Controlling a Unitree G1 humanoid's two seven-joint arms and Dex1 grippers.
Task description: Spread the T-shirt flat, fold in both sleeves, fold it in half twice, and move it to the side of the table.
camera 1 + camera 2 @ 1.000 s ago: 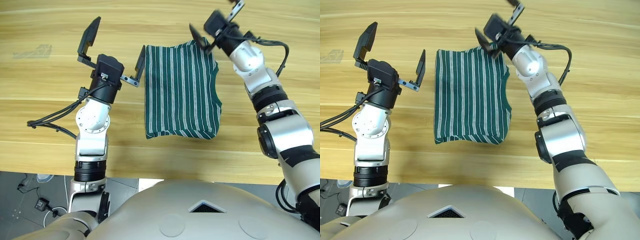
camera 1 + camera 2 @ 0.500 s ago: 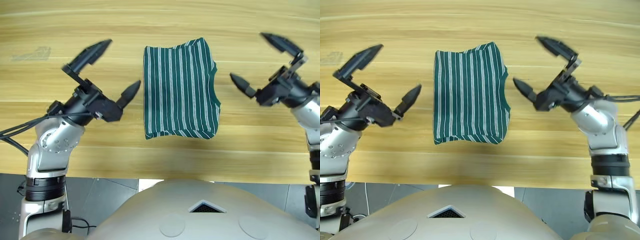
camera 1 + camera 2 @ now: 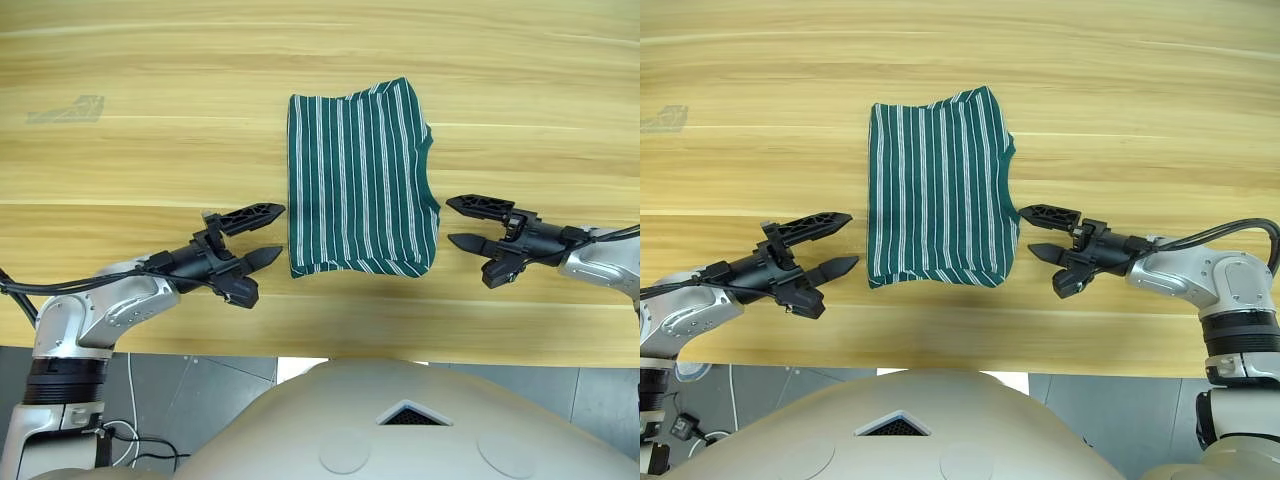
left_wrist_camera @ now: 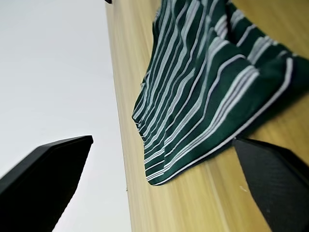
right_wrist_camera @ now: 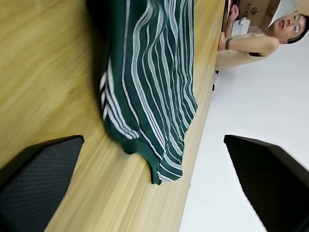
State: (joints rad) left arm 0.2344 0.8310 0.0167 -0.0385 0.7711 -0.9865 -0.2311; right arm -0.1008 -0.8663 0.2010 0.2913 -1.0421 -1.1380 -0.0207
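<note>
Tabletop (image 3: 120,60) bears the T-shirt (image 3: 360,180), folded, its lower layers hidden.

Brightly, evenly lit from above; soft, faint shadow along the near edge of the T-shirt (image 3: 360,180) on the table (image 3: 120,60); white background (image 4: 48,72) washed out in wrist views.

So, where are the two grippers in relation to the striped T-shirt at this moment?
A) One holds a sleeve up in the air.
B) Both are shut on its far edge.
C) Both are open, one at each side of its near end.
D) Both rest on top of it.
C: the left gripper and the right gripper flank the near corners of the folded T-shirt, fingers spread, and neither grips any cloth.
</note>
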